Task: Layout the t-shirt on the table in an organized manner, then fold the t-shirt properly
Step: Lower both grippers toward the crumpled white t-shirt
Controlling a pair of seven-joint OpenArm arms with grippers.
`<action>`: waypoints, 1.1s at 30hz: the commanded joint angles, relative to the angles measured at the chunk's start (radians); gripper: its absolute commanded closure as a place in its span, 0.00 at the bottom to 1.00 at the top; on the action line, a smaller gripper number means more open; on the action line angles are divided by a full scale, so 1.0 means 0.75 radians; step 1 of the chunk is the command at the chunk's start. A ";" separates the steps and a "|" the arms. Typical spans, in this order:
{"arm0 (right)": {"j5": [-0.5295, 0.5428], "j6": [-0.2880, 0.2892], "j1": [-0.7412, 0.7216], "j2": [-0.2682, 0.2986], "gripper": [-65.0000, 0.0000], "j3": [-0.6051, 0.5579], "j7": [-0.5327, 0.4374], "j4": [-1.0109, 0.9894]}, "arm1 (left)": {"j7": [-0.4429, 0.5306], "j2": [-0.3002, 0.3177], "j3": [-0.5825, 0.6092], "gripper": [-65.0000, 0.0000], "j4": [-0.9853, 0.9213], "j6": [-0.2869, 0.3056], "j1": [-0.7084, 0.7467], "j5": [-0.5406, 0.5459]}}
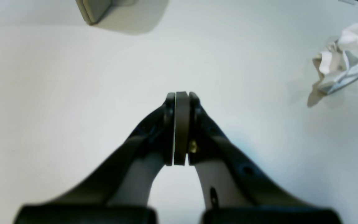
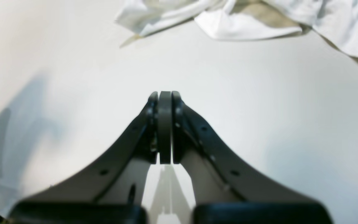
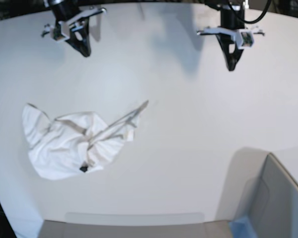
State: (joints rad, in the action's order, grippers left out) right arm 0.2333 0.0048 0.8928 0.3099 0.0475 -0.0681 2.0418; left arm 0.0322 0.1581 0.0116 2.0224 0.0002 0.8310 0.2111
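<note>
Layout not begun: shirt (image 3: 74, 144) crumpled at table (image 3: 188, 129) left; both grippers (image 3: 83, 49) (image 3: 231, 64) closed, empty. Next: grasp shirt edge.

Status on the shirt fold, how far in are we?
Nothing looks done: the t-shirt lies crumpled in a heap on the table, black tag showing. Nothing in hand: the left tool and right tool are both shut, empty, up off the cloth. Left: grasp, spread it flat, then every fold.
</note>
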 commanded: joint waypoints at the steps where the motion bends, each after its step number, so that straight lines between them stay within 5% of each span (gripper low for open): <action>1: 0.007 0.013 0.005 0.003 0.93 -0.028 -0.031 0.024 | 0.034 0.030 0.000 1.00 0.021 0.001 -0.002 -0.002; 7: 0.003 0.013 -0.036 0.001 0.74 -0.201 -0.031 0.024 | -0.148 0.126 0.020 1.00 0.021 0.001 -0.082 -0.002; 13: 0.009 0.003 -0.093 -0.005 0.73 -0.240 -0.031 0.022 | -0.197 0.189 0.092 0.99 0.019 0.001 -0.170 0.000; 18: 0.009 0.001 -0.099 -0.109 0.73 -0.113 -0.023 0.022 | -0.222 0.255 0.274 0.97 0.019 -0.001 -0.299 0.000; 23: 0.011 0.001 -0.152 -0.132 0.73 0.077 0.157 0.022 | -0.455 0.234 0.438 0.82 0.017 -0.005 -0.479 0.000; 28: 0.015 0.007 -0.173 -0.132 0.73 0.181 0.196 0.020 | -0.539 0.146 0.501 0.73 -0.003 -0.005 -0.557 0.000; 33: 0.232 0.013 -0.164 -0.122 0.73 0.263 0.198 0.014 | -0.643 0.081 0.587 0.63 -0.038 -0.012 -0.659 0.000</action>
State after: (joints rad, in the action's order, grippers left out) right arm 0.4152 0.0078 0.7628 0.2123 0.2405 0.1089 2.0380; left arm -0.4728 0.2237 0.4511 1.9812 -0.0074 0.3454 0.2111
